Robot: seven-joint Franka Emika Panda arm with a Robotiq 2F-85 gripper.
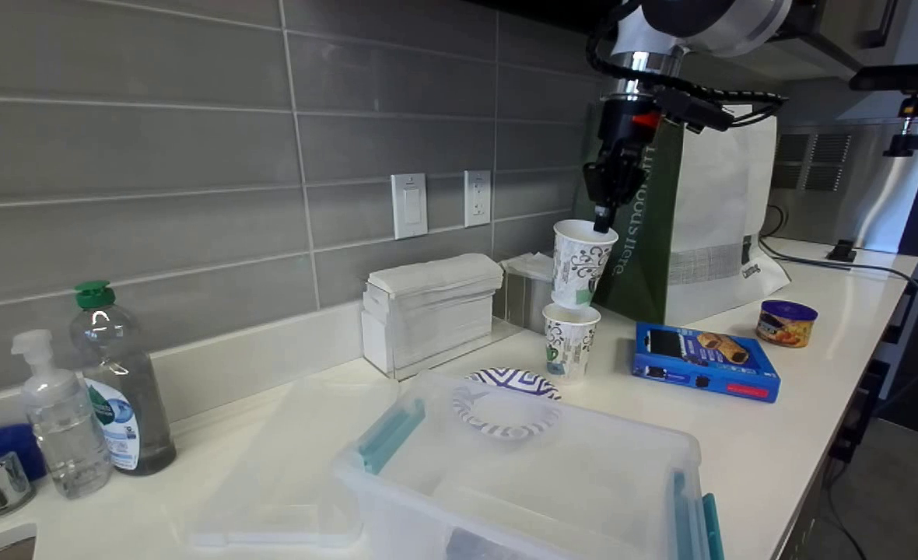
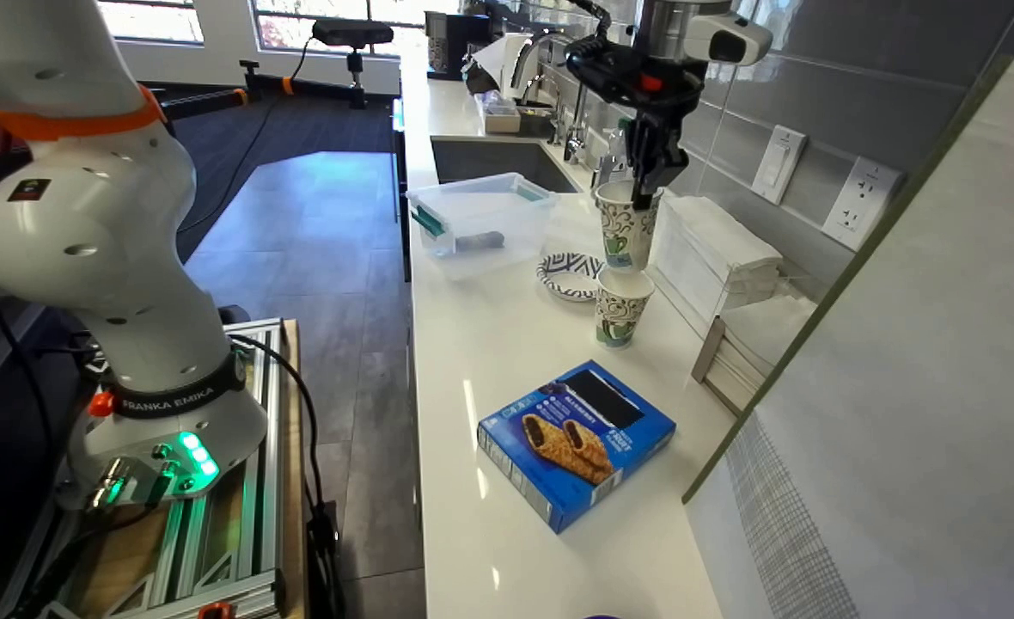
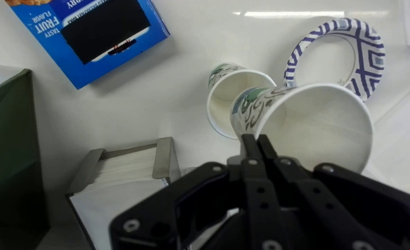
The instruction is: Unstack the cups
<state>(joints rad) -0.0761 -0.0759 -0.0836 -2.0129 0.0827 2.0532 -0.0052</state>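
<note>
In an exterior view, left to right: pump bottle (image 1: 66, 435) and green-capped bottle (image 1: 120, 389), lower left of the frame; towel stack (image 1: 432, 311), near centre; patterned plate (image 1: 515, 379), partly seen through the clear bin (image 1: 404, 521) at bottom centre; lower cup (image 1: 570, 346) upright on the table (image 1: 762, 443), right of centre; upper cup (image 1: 581, 268) directly above, its base at the lower cup's rim, contact hard to judge; hand (image 1: 601, 222), upper right, pinching the upper cup's rim, jaws nearly together; blue box (image 1: 704, 362), right; purple-lidded tub (image 1: 787, 325), farther right.
</note>
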